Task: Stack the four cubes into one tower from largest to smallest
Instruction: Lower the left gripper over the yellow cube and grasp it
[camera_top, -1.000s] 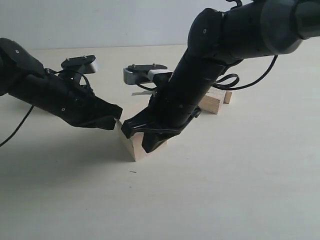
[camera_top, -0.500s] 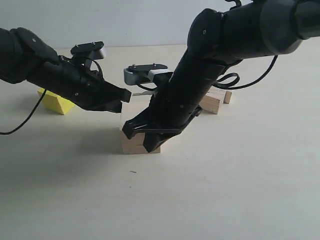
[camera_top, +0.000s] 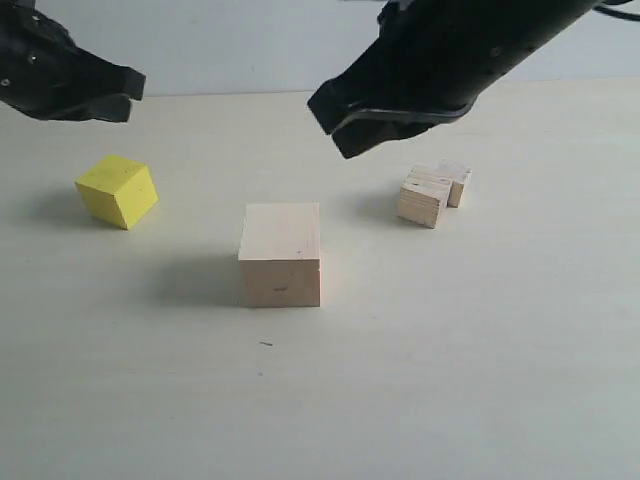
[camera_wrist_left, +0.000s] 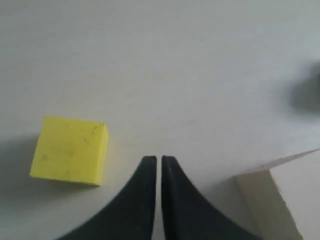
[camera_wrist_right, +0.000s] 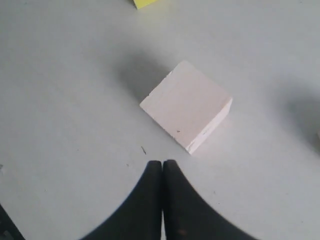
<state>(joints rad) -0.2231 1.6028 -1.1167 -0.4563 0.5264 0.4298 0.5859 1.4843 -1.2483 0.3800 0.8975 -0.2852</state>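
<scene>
**Clearly unstacked: four cubes sit singly on the bench, both pincers closed above them**

None of the cubes rests on another, and each stands on the pale bench. The large pale cube sits near the middle of the exterior view, flat on one face, with a front and a top face showing. Its wood is plain apart from one or two tiny dark flecks on the front. The yellow cube stands well apart from it on the left, turned so that a corner points toward the camera. It is a uniform bright yellow with a faint scuff near one top edge in the left wrist view.

On the right, the grain-lined cube shows stripes of end grain on its near face. The small pale cube sits just behind it and close against it. Whether the two touch cannot be told. A short dark speck lies on the bench in front of the large pale cube.

The left pincer hangs over the bench between the yellow cube and a corner of the large pale cube. Its fingers are together, with only a hairline slit between them, and hold nothing. The right pincer hangs above the large pale cube's side, its fingers likewise pressed together and empty. In the exterior view both dark arms sit high in the frame, clear of every cube.
</scene>
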